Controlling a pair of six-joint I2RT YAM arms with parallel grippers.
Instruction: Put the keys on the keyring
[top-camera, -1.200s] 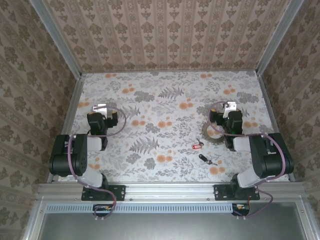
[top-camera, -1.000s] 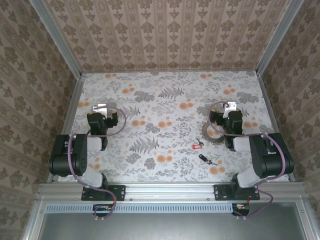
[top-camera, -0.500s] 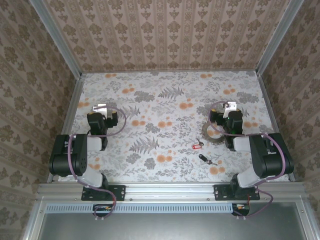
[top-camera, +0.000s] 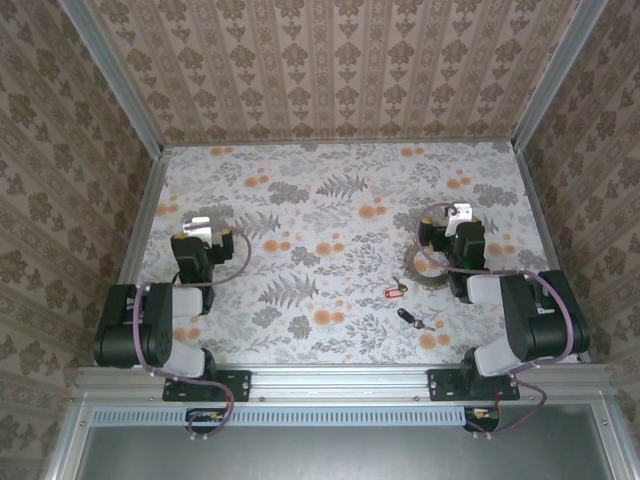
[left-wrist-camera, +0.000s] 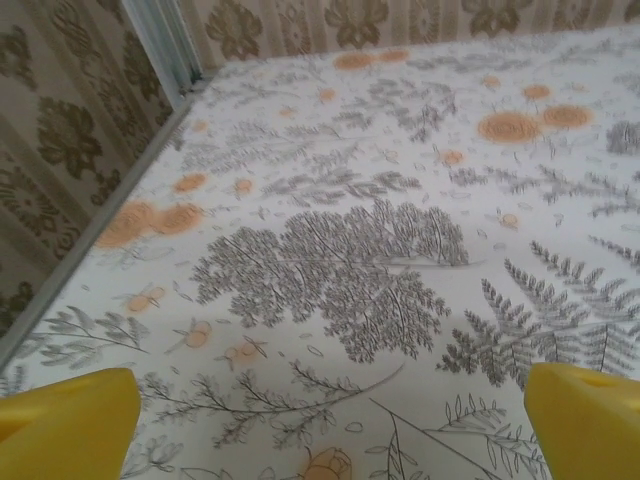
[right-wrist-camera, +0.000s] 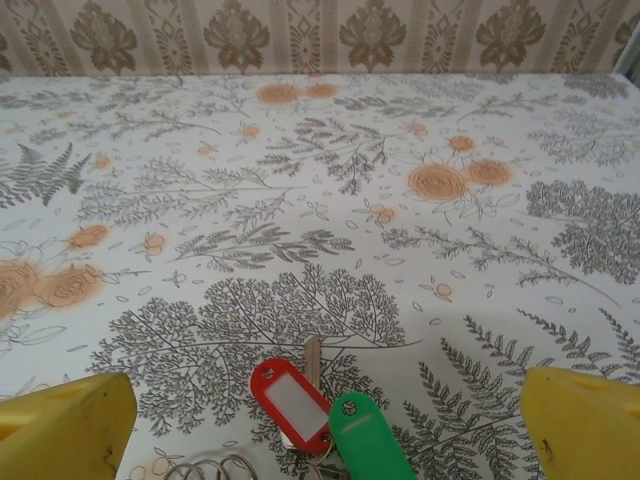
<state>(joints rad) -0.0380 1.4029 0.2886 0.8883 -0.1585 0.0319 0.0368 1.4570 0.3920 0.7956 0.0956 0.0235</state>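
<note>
- Fingers (right-wrist-camera: 66, 428) of the right gripper (top-camera: 461, 213) stand spread and empty. The left gripper (top-camera: 200, 222) is likewise released, over bare table (left-wrist-camera: 330, 150).
- Nearest the bases: black key (top-camera: 410, 320), lying flat.
- Beyond it: keyring (top-camera: 424, 268), partly under the right arm.
- Ahead of the right fingers: red-tagged key (right-wrist-camera: 290, 390) touching green-tagged key (right-wrist-camera: 365, 437).
- Step in hand, as judged: approach. Nothing is grasped and no key is threaded.
- Next move: lower the right gripper squarely over one tag. Flat keys call for a low, precise pinch.
</note>
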